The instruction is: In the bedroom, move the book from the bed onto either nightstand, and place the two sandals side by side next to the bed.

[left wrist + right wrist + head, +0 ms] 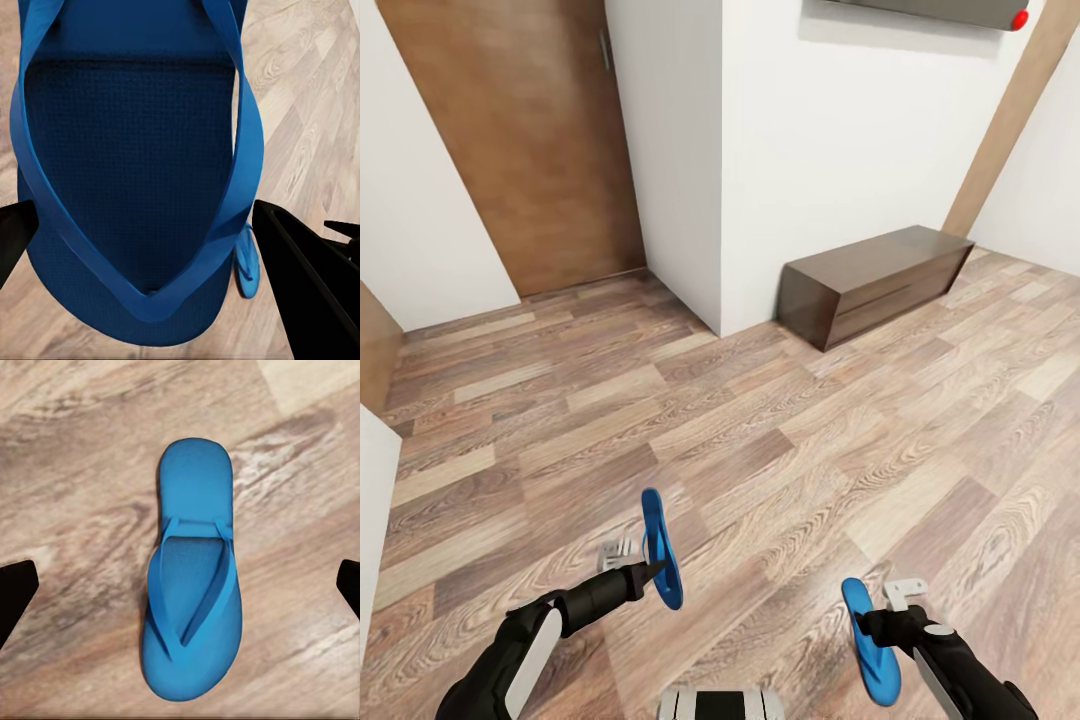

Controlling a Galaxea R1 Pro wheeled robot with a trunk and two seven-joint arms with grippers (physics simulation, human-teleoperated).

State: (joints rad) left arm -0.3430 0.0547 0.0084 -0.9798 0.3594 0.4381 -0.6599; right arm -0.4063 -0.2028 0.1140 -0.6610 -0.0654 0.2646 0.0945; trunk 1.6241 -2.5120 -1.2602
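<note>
**Okay, one flip-flop up, one down**

So your left gripper has its jaws clamped across one blue sandal, holding it on edge above the wood floor. In the left wrist view the sole sits right between the fingers.

The other sandal lies flat on the planks, strap side up, under your right gripper. Those jaws are spread wide, well clear of it on both sides.

My guess is these things weigh next to nothing and flex a lot, so a grip near the toe or heel would let it flop. I'd pinch across the middle of the sole, by the straps. Foam like that probably won't slip or break.

The dark bench by the wall isn't your nightstand.
</note>
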